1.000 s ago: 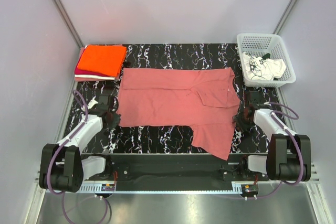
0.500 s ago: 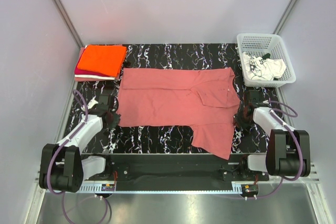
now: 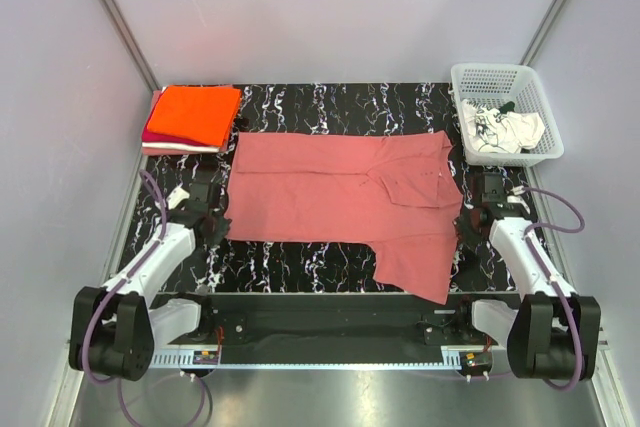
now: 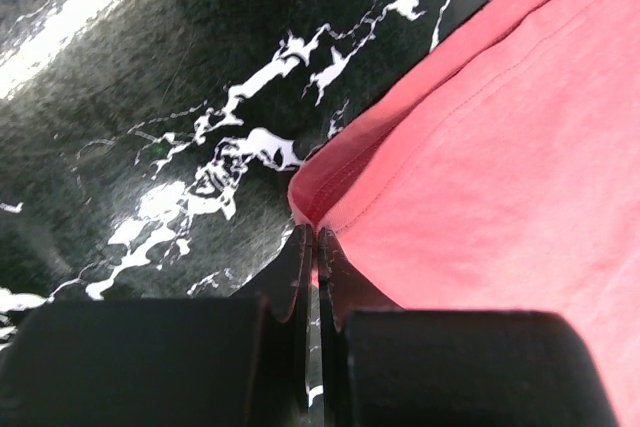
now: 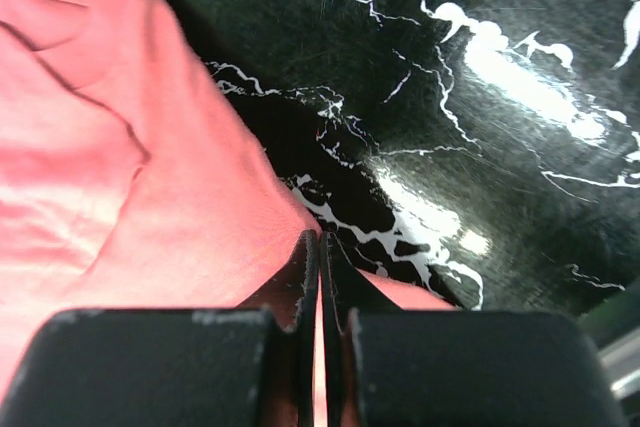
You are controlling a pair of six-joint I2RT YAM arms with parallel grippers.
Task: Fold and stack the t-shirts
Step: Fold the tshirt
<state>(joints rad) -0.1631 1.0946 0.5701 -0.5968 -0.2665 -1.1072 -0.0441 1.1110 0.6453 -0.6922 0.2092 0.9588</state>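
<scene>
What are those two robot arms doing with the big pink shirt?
They are folding t-shirts. A rose-red t-shirt lies spread out on the black marbled table. The left gripper is pinched shut on the shirt's left edge, and the right gripper is pinched shut on its right edge. A folded orange shirt sits on a magenta one at the far left corner. A white shirt with black print lies in the basket at the far right.
</scene>
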